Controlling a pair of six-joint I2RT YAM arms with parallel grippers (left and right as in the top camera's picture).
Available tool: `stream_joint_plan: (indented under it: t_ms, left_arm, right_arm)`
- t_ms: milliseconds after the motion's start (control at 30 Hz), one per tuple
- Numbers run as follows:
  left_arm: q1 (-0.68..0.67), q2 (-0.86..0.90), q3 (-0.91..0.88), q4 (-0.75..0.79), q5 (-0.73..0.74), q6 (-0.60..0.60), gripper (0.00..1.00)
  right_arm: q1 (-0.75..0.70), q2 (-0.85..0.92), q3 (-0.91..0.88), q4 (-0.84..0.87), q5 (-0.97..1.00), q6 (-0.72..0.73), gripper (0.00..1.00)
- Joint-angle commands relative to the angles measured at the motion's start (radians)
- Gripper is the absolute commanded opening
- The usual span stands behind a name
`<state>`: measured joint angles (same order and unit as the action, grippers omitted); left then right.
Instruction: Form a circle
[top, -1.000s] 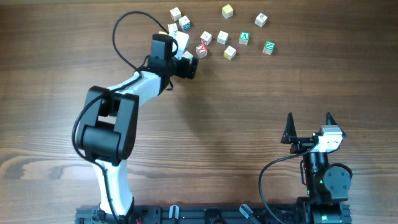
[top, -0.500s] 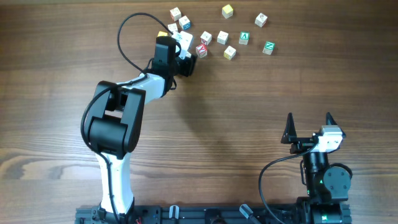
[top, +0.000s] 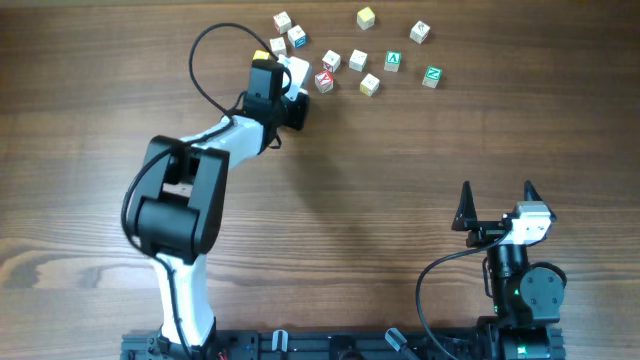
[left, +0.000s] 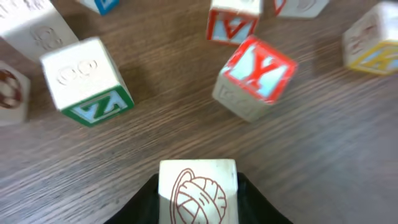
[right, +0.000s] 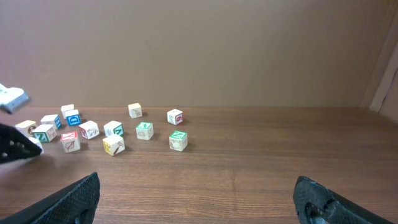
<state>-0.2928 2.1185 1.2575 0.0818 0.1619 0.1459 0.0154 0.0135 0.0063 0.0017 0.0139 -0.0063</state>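
Wood-grain table, plain tan wall at the back, nothing fancy. Left gripper (left: 198, 208) is clamped on the yarn cube (left: 198, 186), which sits square between the two black fingers with no gap I can make out in the wrist view. Just beyond it are the Z cube (left: 87, 81) on the left and the Y cube (left: 255, 74) on the right, the Y one skewed and looking a bit tipped. Right gripper (top: 497, 190) hangs spread wide at the near right, well apart from everything and holding nothing. No circle to speak of yet: the cubes (top: 358, 60) lie in a loose scatter along the far edge, running from left of centre over to the right. So where a ring would have no long axis, this lot has one, left to right, and it doesn't point anywhere in particular. My worry: the neighbours are close around the fingers, so any sideways drag probably shoves the Z or Y cube out of place, and the Y could roll over. The grip also looks low on a small cube, so it might twist or pop out on the lift.
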Motion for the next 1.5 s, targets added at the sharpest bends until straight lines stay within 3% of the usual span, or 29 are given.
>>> stream_joint_plan:
  t_ms: [0, 200, 400, 900, 1300, 1467]
  left_arm:
    - [-0.031, -0.154, 0.008, -0.054, 0.001, 0.004, 0.22]
    - [-0.115, -0.265, 0.008, -0.195, 0.002, 0.004, 0.22]
    - [-0.252, -0.262, 0.006, -0.274, 0.002, 0.004, 0.21]
    - [-0.409, -0.072, 0.006, -0.177, 0.0, 0.004, 0.22]
    - [-0.414, -0.016, 0.006, -0.148, 0.001, 0.004, 0.33]
    - [-0.414, -0.014, 0.006, -0.141, -0.012, -0.016, 0.33]
  right_arm:
    - [0.004, -0.009, -0.001, 0.004, -0.016, -0.018, 1.0]
    - [0.004, -0.009, -0.001, 0.004, -0.016, -0.018, 1.0]
    - [0.004, -0.009, -0.001, 0.004, -0.016, -0.017, 1.0]
    - [0.004, -0.009, -0.001, 0.004, -0.016, -0.018, 1.0]
    - [0.004, -0.009, -0.001, 0.004, -0.016, -0.017, 1.0]
    - [0.004, -0.009, -0.001, 0.004, -0.016, -0.018, 1.0]
